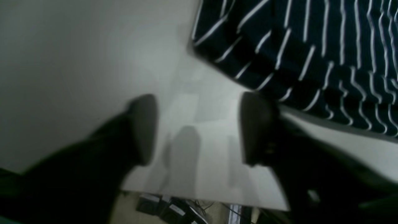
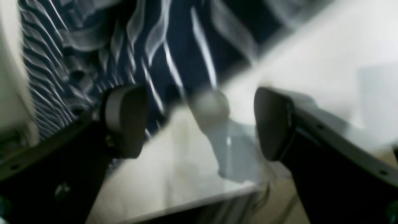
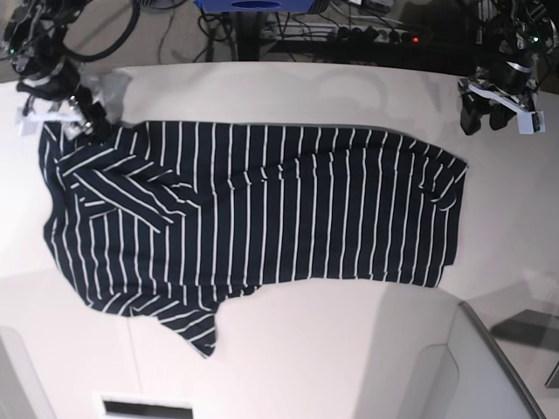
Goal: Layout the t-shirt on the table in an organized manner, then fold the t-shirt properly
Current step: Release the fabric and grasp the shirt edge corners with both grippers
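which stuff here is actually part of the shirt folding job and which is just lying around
Part of the job:
t-shirt, spread out, one sleeve folded over
table
left gripper, open, off the cloth
right gripper, open, at the shirt's corner

Just lying about:
cables beyond the table's far edge
blue object back there

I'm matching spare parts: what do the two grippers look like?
Left gripper: two dark, rounded paddle-shaped fingers on black links. Right gripper: similar rounded pads on black links with small screws. In the base view both wrists carry white brackets and black cables.
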You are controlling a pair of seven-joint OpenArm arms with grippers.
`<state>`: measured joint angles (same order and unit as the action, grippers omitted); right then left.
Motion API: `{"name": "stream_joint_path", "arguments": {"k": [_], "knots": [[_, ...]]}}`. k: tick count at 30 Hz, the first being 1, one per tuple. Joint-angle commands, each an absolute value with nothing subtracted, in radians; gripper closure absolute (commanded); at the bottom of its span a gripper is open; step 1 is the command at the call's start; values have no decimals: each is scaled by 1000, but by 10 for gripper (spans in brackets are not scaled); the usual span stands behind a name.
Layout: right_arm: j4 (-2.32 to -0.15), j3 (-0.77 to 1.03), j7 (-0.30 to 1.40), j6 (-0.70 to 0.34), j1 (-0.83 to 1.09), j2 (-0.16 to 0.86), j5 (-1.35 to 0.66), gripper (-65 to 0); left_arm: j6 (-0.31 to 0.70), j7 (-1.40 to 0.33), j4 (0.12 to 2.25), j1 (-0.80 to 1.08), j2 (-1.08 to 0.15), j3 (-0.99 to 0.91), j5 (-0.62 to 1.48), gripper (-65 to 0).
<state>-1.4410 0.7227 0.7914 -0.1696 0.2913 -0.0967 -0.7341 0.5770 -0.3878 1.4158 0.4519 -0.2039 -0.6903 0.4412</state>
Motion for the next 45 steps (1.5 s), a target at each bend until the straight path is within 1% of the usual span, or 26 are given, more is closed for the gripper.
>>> {"name": "stream_joint_path", "arguments": {"k": [1, 2, 5, 9, 14, 16, 17, 18, 20, 21, 22, 23, 24, 25, 26, 27, 28, 30, 31, 32, 34, 35, 36, 37, 43, 45], "knots": [[-1412, 739, 802, -165, 286, -93, -704, -513, 582, -366, 1426, 456, -222, -700, 452, -327], [-1389, 756, 802, -189, 271, -81, -699, -513, 582, -366, 1426, 456, -222, -704, 447, -313], [-1314, 799, 802, -245, 229, -48, -697, -510, 582, -366, 1426, 456, -222, -704, 447, -316], [-1276, 857, 802, -254, 202, -31, -697, -510, 582, -367, 1426, 461, -222, -704, 452, -316], [-1273, 855, 745, -254, 202, -19, -697, -509, 582, -367, 1426, 461, -217, -704, 453, -316], [-1271, 855, 742, -254, 202, -18, -697, -486, 582, -367, 1425, 458, -216, -704, 453, -318], [-1271, 855, 742, -254, 202, -16, -697, -440, 582, -367, 1423, 458, -216, -704, 453, -318], [-1271, 855, 742, -255, 200, -15, -697, -363, 582, -367, 1420, 456, -216, -702, 453, -318], [-1271, 855, 746, -255, 197, -13, -697, -176, 582, -367, 1397, 453, -216, -702, 455, -318], [-1271, 854, 748, -255, 197, -13, -697, -71, 582, -367, 1383, 444, -216, -700, 455, -329], [-1271, 854, 748, -251, 197, -13, -697, 0, 582, -367, 1369, 433, -216, -699, 455, -352], [-1271, 854, 748, -249, 197, -15, -697, 0, 582, -367, 1354, 426, -214, -699, 455, -395], [-1271, 854, 748, -251, 200, -15, -697, -27, 582, -367, 1339, 420, -214, -697, 455, -441], [-1271, 854, 748, -252, 202, -16, -697, -35, 582, -367, 1328, 415, -214, -697, 455, -481], [-1271, 854, 748, -252, 203, -16, -697, -20, 582, -367, 1323, 414, -214, -696, 455, -510], [-1271, 854, 748, -252, 203, -16, -697, -3, 582, -367, 1326, 414, -214, -696, 455, -520], [-1271, 854, 750, -252, 203, -16, -696, 0, 582, -367, 1336, 414, -214, -696, 453, -513], [-1271, 854, 750, -252, 203, -15, -696, 0, 582, -367, 1363, 412, -214, -694, 453, -474], [-1271, 854, 750, -252, 203, -15, -696, 0, 582, -367, 1374, 412, -214, -694, 453, -441], [-1271, 854, 751, -252, 203, -15, -696, 0, 582, -367, 1382, 404, -214, -680, 453, -385], [-1271, 854, 774, -252, 205, -13, -696, 0, 582, -367, 1374, 378, -216, -642, 450, -224], [-1271, 854, 788, -252, 202, -13, -696, 0, 581, -367, 1365, 367, -216, -628, 446, -122], [-1271, 854, 797, -252, 199, -13, -696, 0, 581, -367, 1353, 361, -214, -619, 449, -36], [-1273, 854, 805, -252, 199, -13, -696, 0, 579, -367, 1337, 346, -214, -604, 453, 0], [-1274, 852, 811, -252, 199, -12, -696, 0, 573, -367, 1244, 280, -186, -587, 446, 0], [-1274, 852, 811, -252, 200, -12, -696, 0, 526, -367, 1227, 278, -185, -587, 447, 0]]}}
